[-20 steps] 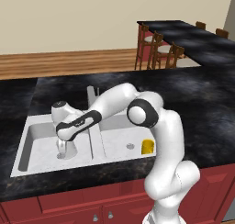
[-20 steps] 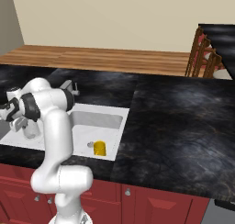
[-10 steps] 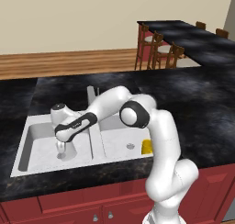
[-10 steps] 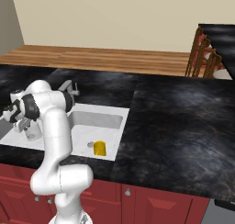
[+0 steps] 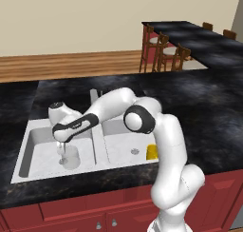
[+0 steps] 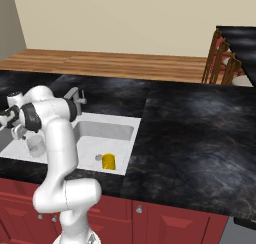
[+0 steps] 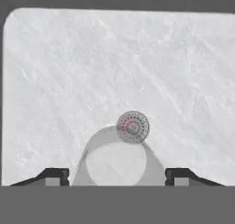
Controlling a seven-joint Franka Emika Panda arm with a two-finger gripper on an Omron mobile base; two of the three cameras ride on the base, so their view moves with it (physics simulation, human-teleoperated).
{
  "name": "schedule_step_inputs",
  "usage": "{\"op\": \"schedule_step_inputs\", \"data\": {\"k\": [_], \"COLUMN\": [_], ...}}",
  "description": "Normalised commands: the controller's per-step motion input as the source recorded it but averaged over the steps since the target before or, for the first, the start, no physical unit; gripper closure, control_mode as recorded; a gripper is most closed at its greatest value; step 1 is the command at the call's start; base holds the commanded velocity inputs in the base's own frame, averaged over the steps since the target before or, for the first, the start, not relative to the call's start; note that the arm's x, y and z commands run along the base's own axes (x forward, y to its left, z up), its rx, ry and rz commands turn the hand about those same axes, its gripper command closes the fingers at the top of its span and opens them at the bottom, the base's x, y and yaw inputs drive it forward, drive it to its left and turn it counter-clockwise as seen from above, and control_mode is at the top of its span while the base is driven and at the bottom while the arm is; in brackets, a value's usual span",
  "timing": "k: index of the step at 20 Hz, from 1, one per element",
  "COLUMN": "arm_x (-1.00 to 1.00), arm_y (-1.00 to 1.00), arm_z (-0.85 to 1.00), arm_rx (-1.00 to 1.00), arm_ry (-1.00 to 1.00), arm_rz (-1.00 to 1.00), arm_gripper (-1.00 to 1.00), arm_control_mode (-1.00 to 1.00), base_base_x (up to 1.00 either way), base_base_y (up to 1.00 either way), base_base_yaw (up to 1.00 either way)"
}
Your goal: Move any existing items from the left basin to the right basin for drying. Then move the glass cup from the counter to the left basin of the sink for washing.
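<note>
Glass cup: the glass cup [image 5: 69, 156] stands upright on the floor of the left basin [image 5: 38, 138], near its middle; in the hand view its rim [image 7: 117, 159] lies just this side of the round drain [image 7: 132, 126], overlapping it in that view.
Pincer: the pincer [image 7: 117, 175] hangs straight above the cup, its two dark fingertips [image 7: 54, 176] set wide, one on each side of the cup with a clear gap to the glass on both sides; it grips nothing.
Arm pose: the arm [image 5: 142, 121] rises from the near right, bends at a dark elbow joint above the right basin [image 5: 124, 140], then stretches left and slightly down across the divider, the wrist turned so the hand points down into the left bowl. In the right base view the forearm [image 6: 47, 110] reaches to the left, and the cup [image 6: 35, 147] shows below the hand.
Left basin: pale, marbled, rectangular; it holds the tumbler.
Right basin: a yellow cup [image 5: 152, 152] stands upright at its near right corner, beside that bowl's drain [image 5: 135, 151].
Sink: the sink [image 5: 102, 162] is sunk in the black table [image 5: 204, 107]; a short grey faucet [image 5: 93, 96] stands at its far centre.
Farther off: wooden stools [image 5: 161, 53] stand by a separate black bar top [image 5: 199, 41] at the far right; a wood floor [image 5: 66, 64] lies beyond the table.
</note>
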Motion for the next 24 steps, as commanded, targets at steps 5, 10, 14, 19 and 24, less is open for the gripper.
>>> {"op": "schedule_step_inputs", "data": {"k": [5,10,14,19,24], "arm_x": [-0.31,-0.44,-0.39,-0.31,-0.22], "arm_y": [-0.11,-0.24,-0.39,-0.49,-0.6], "arm_z": [0.91,0.93,0.89,0.93,0.81], "arm_rx": [0.0,0.0,0.0,0.01,0.07], "arm_ry": [-0.1,-0.11,-0.1,-0.06,-0.01], "arm_rz": [0.0,0.0,-0.01,-0.02,-0.01], "arm_gripper": [-1.0,-1.0,-1.0,-1.0,-1.0], "arm_control_mode": [-1.0,-1.0,-1.0,-1.0,-1.0], "base_base_x": [0.0,0.0,0.0,0.0,0.0], "base_base_y": [0.0,0.0,0.0,0.0,0.0], "base_base_yaw": [0.0,0.0,0.0,0.0,0.0]}}
